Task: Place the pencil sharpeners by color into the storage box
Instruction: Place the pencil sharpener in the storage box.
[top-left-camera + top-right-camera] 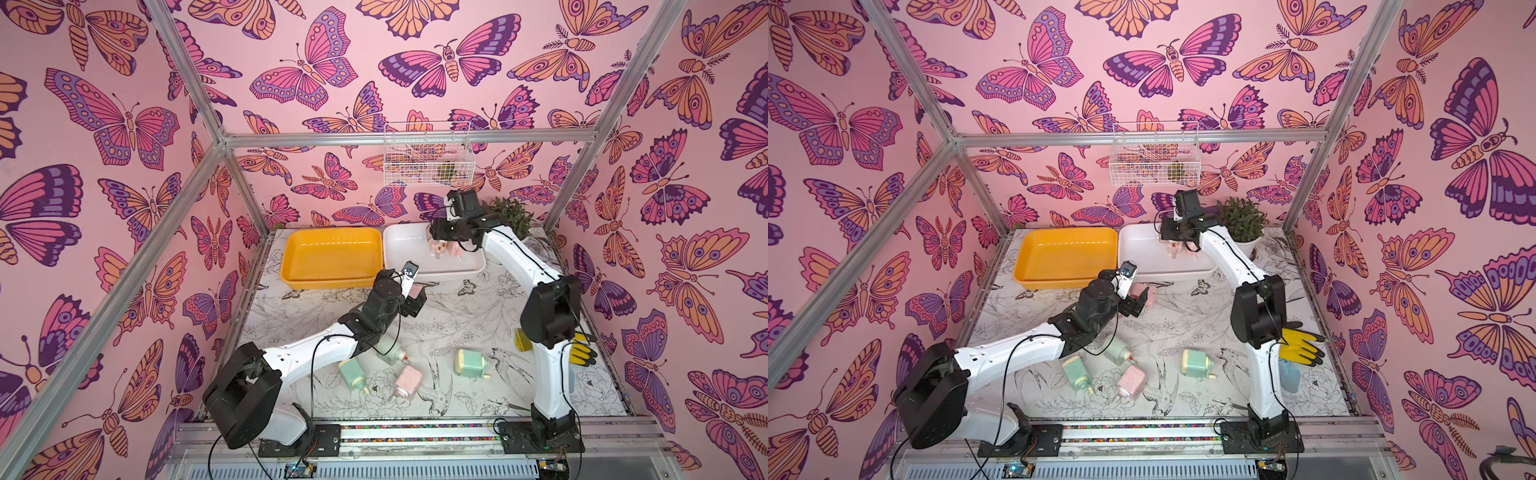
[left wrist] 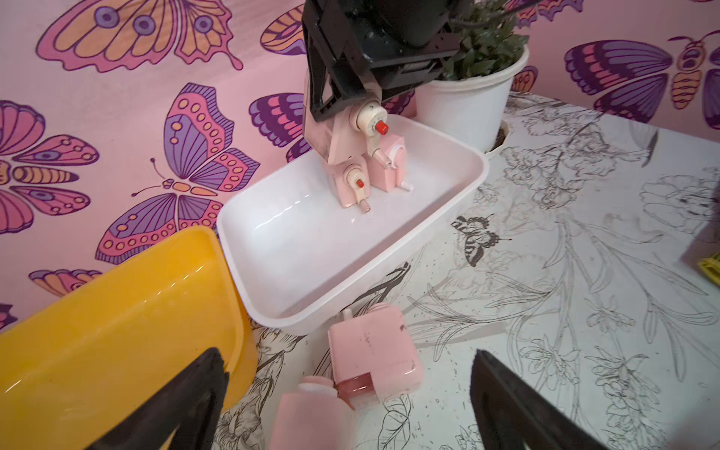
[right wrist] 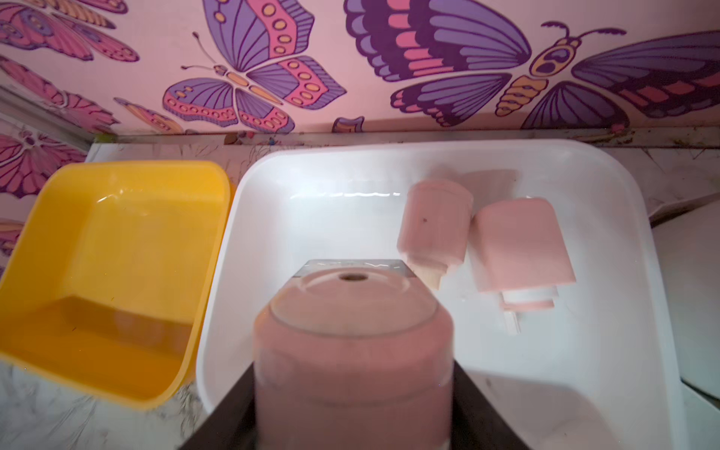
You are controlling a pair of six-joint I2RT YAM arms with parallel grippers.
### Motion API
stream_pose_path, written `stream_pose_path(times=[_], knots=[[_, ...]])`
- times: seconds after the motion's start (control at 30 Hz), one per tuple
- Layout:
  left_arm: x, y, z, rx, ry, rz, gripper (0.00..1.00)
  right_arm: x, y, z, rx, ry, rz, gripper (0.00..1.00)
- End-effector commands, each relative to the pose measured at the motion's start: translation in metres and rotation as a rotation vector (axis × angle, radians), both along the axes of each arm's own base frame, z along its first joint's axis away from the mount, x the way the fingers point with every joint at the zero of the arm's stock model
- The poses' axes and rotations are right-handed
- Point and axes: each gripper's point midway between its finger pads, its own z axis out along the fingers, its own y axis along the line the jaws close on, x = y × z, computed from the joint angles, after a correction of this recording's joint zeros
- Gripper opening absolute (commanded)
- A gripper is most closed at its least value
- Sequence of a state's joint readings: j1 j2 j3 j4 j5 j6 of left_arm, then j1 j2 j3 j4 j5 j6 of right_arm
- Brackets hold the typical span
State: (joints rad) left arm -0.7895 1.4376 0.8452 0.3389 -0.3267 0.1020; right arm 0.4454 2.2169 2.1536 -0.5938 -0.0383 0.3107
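My right gripper (image 3: 352, 409) is shut on a pink pencil sharpener (image 3: 350, 350) held over the white storage box (image 3: 311, 202). Just beyond it, two pink sharpeners (image 3: 434, 226) (image 3: 522, 245) lie in that box. My left gripper (image 2: 346, 352) is open, jaws wide, above two pink sharpeners (image 2: 374, 350) (image 2: 307, 417) on the table by the white box's front edge. The yellow storage box (image 1: 332, 257) beside it holds nothing. Three mint green sharpeners (image 1: 469, 363) (image 1: 353, 374) (image 1: 390, 351) and one pink one (image 1: 407, 382) lie on the near table.
A potted plant (image 1: 513, 214) stands behind the white box's right end. A wire basket (image 1: 428, 153) hangs on the back wall. A yellow glove (image 1: 582, 353) and a pale blue item (image 1: 1289, 376) lie beside the right arm.
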Motion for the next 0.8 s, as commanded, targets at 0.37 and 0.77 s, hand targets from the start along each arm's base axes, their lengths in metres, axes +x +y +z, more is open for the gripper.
stream_pose_path(times=[0.37,0.77], knots=[[0.011,0.043,-0.002,-0.034,-0.008,0.165,1.00,0.051,0.033,-0.045,0.019,-0.047,-0.128,0.00],[0.016,0.043,-0.017,0.019,0.014,0.181,1.00,0.054,0.020,-0.060,-0.096,-0.070,-0.221,0.00]])
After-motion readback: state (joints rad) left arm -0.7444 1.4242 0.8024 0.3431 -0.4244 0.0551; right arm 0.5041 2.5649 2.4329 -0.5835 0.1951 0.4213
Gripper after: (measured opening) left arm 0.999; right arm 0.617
